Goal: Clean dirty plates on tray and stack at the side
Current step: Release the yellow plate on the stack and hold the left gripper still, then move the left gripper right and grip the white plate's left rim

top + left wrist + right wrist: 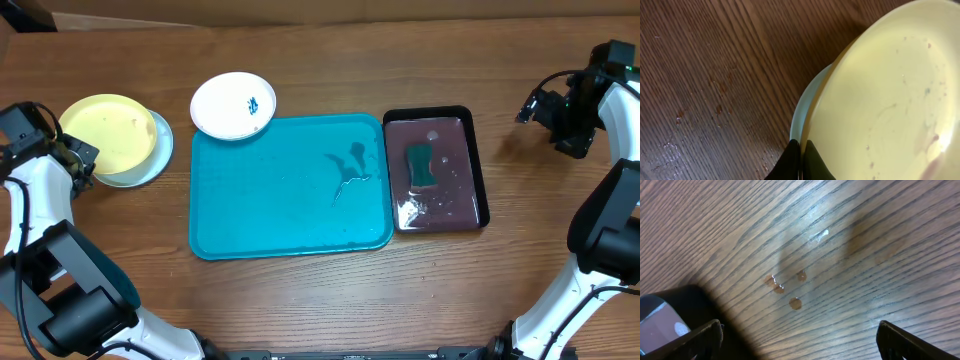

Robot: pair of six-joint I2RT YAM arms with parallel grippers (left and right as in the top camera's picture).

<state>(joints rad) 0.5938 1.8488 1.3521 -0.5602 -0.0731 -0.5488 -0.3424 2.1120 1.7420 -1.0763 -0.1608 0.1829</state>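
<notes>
The yellow-green plate (108, 131) is held up above the pale mint-blue plate (158, 160) at the far left of the table. My left gripper (82, 155) is shut on the yellow-green plate's rim; the left wrist view shows both fingers (801, 157) pinching the yellow-green plate (890, 95) above the mint-blue plate (807, 102). The white plate (233, 104) with a dark teal smear sits behind the turquoise tray (290, 190), touching its back left corner. The tray holds no plates, only teal smears. My right gripper (545, 108) is open over bare table at the far right (800, 337).
A black tray (436, 170) with dark liquid and a teal sponge (420, 165) stands right of the turquoise tray. A few drops lie on the wood under the right gripper (795, 303).
</notes>
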